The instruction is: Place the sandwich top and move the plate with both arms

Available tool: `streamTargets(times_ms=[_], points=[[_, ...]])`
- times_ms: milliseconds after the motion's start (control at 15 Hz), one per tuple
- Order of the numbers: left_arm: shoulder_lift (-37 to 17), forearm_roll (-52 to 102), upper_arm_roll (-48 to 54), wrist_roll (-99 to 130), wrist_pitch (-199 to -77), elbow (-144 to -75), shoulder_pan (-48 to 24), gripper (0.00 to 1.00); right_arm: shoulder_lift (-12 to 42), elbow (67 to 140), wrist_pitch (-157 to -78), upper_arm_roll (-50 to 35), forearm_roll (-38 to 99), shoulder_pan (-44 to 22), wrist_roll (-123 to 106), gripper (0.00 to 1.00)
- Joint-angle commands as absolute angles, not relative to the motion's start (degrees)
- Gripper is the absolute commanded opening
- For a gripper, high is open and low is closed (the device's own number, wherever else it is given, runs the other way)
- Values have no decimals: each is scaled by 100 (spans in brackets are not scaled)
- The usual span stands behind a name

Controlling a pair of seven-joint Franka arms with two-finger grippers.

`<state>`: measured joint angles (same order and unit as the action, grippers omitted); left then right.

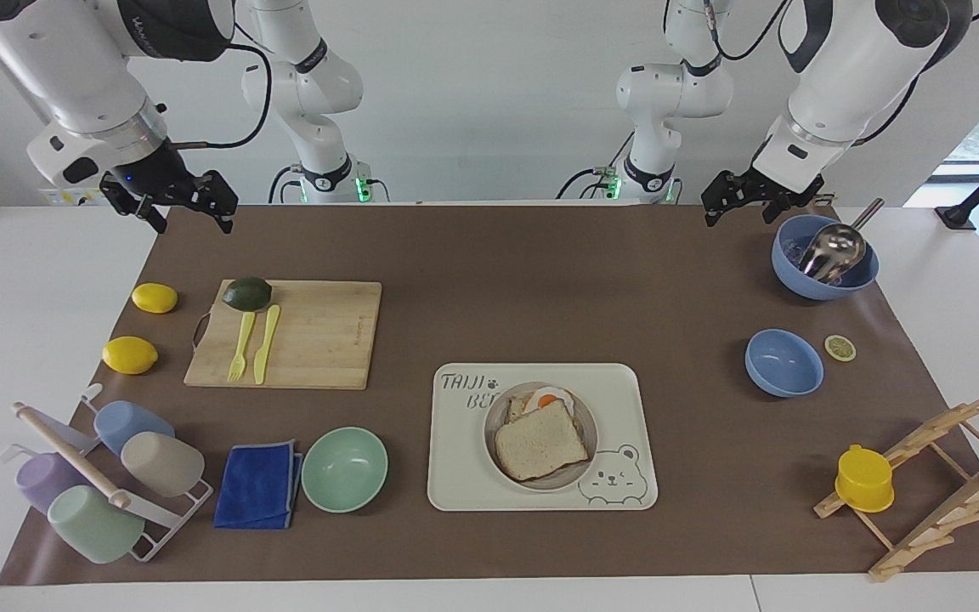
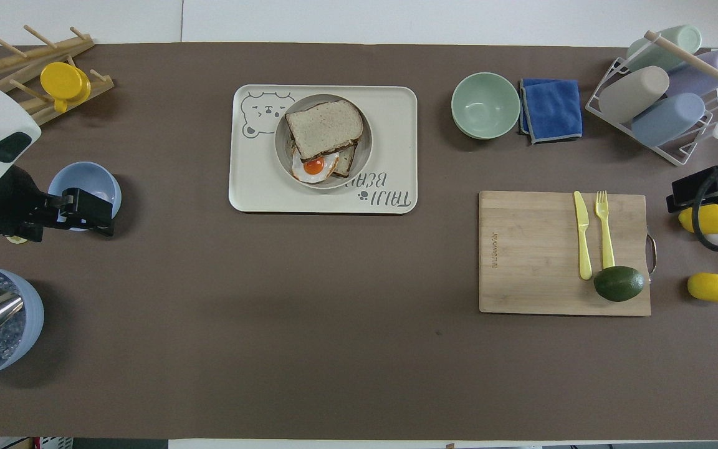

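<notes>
Facing view: sandwich top (image 1: 540,440) lies low centre of frame on the plate (image 1: 585,463), partly covering the fried-egg slice (image 1: 548,398) under it; plate sits on the cream bear tray (image 1: 625,408). Left tool (image 1: 738,202) hangs upper right of frame, up in the air over the brown mat's edge by the blue bowl with the metal scoop (image 1: 825,253), fingers spread, nothing in them. Right tool (image 1: 179,202) hangs upper left of frame over the mat corner, above the cutting board (image 1: 319,336), fingers spread, empty. Small blue bowl (image 1: 783,363) right of centre, mint bowl (image 1: 344,468) and blue cloth (image 1: 258,484) lower left, cup rack (image 1: 99,476) bottom left corner of frame. Overhead view: sandwich top (image 2: 324,128) upper centre of frame, on the plate (image 2: 365,140), egg (image 2: 313,166) poking out at its lower edge, tray (image 2: 396,125) around it. Left tool (image 2: 88,212) mid left of frame, overlapping the small blue bowl (image 2: 85,181) as seen from above, spread. Right tool (image 2: 689,194) only partly in frame at the mid right edge, over a lemon (image 2: 708,219); its fingers cannot be judged here. Both tools well apart from the plate on the bench.
</notes>
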<state>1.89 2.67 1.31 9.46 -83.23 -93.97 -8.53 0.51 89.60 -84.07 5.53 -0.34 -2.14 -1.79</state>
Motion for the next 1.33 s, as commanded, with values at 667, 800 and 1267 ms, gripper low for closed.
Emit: streamTargets(times_ms=[667, 800, 1267], points=[[141, 193, 308, 738, -8183, -9105, -703, 100, 0, 8956, -8358, 519, 0, -211, -150, 100], [141, 202, 308, 738, -8191, -9105, -703, 100, 0, 8956, -8358, 527, 0, -211, -149, 100], [149, 211, 290, 738, -8156, -9097, -686, 100, 0, 8956, -8350, 527, 0, -211, -149, 100]])
